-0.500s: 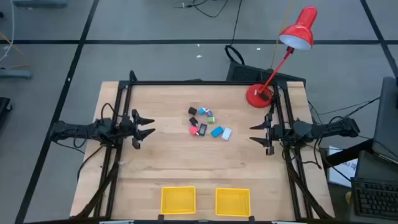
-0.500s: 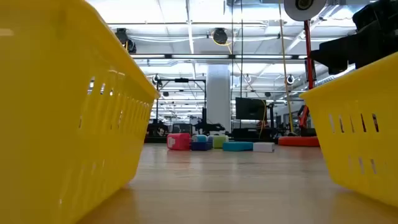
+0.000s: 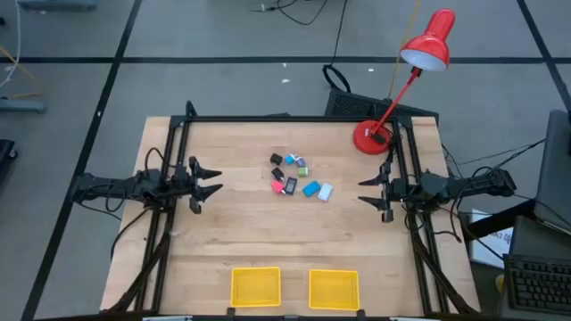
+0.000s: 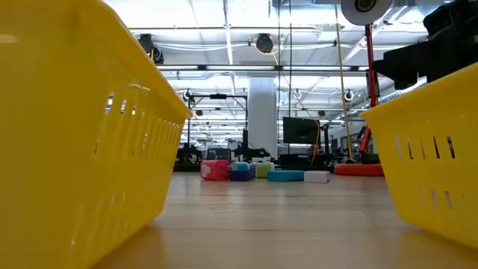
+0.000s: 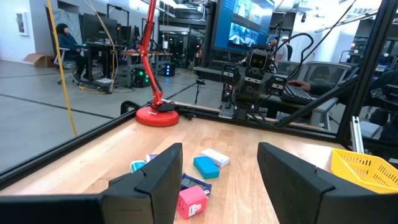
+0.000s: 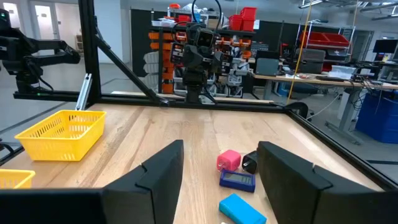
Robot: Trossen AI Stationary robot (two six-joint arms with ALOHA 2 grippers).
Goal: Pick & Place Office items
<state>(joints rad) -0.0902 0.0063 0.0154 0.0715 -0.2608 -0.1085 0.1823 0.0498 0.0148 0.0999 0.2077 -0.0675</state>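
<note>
Nothing has moved since the earlier frame: both arms and every item sit as they did.

Left gripper [image 3: 217, 179] hovers over the left side of the surface [image 3: 223, 241], jaws apart and empty, aimed at the middle. Right gripper [image 3: 363, 190] mirrors it on the right side, jaws likewise apart with nothing between them.

Office items [image 3: 298, 175] lie in a loose cluster at the middle of the surface, between the two grippers and well apart from both. Among them, a pink-red block [image 3: 277, 185] lies at the near-left edge of the cluster, just beside a dark piece [image 3: 290, 185]; a light blue block [image 3: 310, 189] and a white one [image 3: 325, 191] lie at the near-right; black, teal and green bits sit behind these. From table height the cluster shows as a low row, pink-red block [image 4: 214, 169] at its left end.

Two yellow trays [image 3: 256, 287] stand side by side at the near edge. A red lamp [image 3: 386, 94] stands at the far right corner.
</note>
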